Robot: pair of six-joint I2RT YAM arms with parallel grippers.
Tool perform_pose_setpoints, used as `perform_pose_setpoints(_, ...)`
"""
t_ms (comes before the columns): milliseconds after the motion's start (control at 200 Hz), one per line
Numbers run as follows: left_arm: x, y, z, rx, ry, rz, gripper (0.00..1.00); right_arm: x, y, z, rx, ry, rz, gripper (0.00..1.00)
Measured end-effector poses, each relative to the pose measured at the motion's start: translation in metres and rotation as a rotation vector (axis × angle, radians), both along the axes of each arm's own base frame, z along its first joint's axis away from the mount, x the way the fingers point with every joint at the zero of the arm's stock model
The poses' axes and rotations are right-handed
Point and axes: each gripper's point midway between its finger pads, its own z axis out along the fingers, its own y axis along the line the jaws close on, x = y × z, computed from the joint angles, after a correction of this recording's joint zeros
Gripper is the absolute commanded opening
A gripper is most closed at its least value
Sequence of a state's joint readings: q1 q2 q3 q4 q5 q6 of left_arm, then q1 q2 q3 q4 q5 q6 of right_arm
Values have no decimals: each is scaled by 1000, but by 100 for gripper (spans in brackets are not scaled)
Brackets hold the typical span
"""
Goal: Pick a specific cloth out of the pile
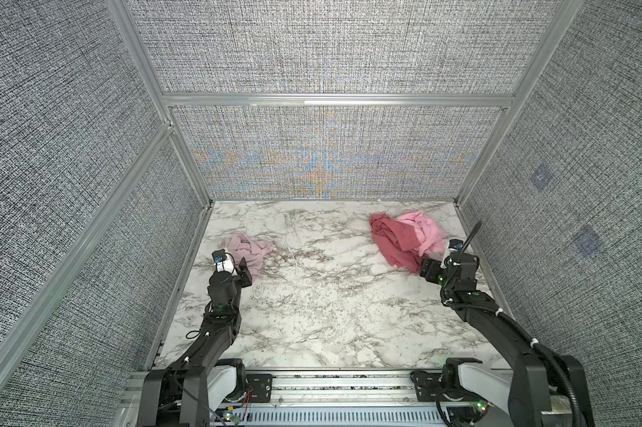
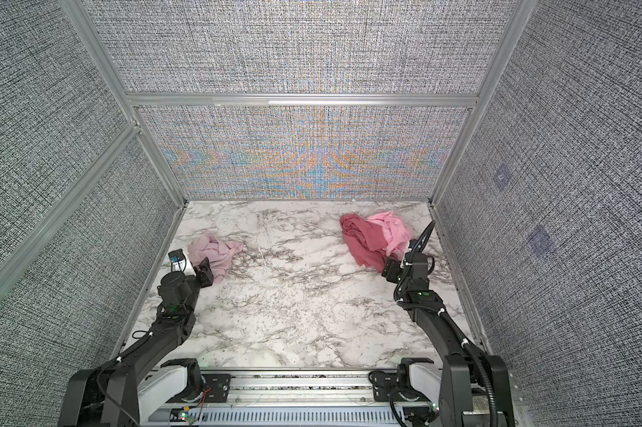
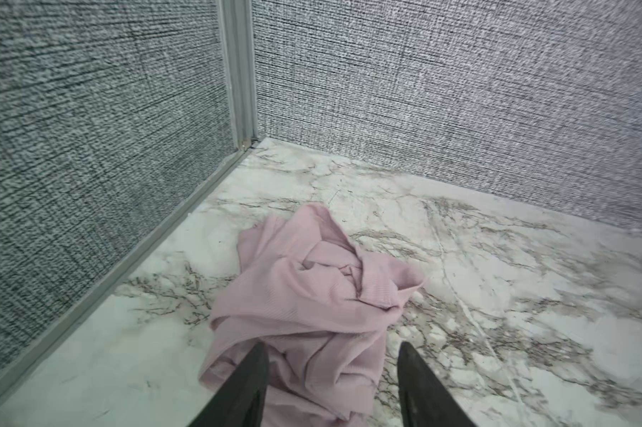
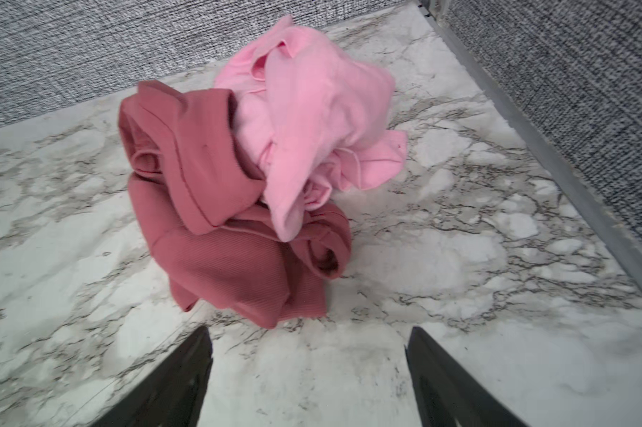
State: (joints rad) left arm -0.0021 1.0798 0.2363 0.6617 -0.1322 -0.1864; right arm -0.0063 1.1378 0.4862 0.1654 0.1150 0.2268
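At the left of the marble surface (image 1: 330,295), close to the side wall (image 3: 90,166), we find the cloth (image 3: 304,295). It is the pale mauve-pink one, lying crumpled on its own and well apart from the pile. Our left tool (image 3: 333,345) hovers above the cloth's near edge with its jaws parted to a middling width. In the left wrist view one finger overlaps the fabric and the other stands over bare marble just beside it. Nothing is pinched between them.

Far to the right, near the back corner, the pile (image 1: 408,236) is made up of the dark rose-red cloth (image 4: 208,222) with the bright pink cloth (image 4: 312,122) draped over it. Our right tool (image 4: 310,331) has its jaws spread wide and empty, just short of the dark cloth's near fold.

We judge the picking-out to be all but done, and the step in hand looks like letting go and clearing away. The next move calls for the left tool to rise straight up and back so that no fold snags and drags. The right tool should retreat without nudging the pile.
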Motion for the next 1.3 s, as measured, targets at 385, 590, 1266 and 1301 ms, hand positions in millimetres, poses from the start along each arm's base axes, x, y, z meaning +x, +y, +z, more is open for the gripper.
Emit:
perform_pose_setpoints(385,13,22,-15,116,-8,104,66,-6,-32,-35,-145,-94,-111,89)
perform_pose_setpoints(590,10,24,-21,117,-41,119,69,17,-28,-15,-160,-201,-80,95)
perform_pose_setpoints(1266,23,-19,-22,185,-112,-159,91,38,9,-20,-171,-290,163,99)
perform_pose_setpoints(1301,23,-19,-22,185,-115,-159,98,38,9,-21,-171,-284,163,99)
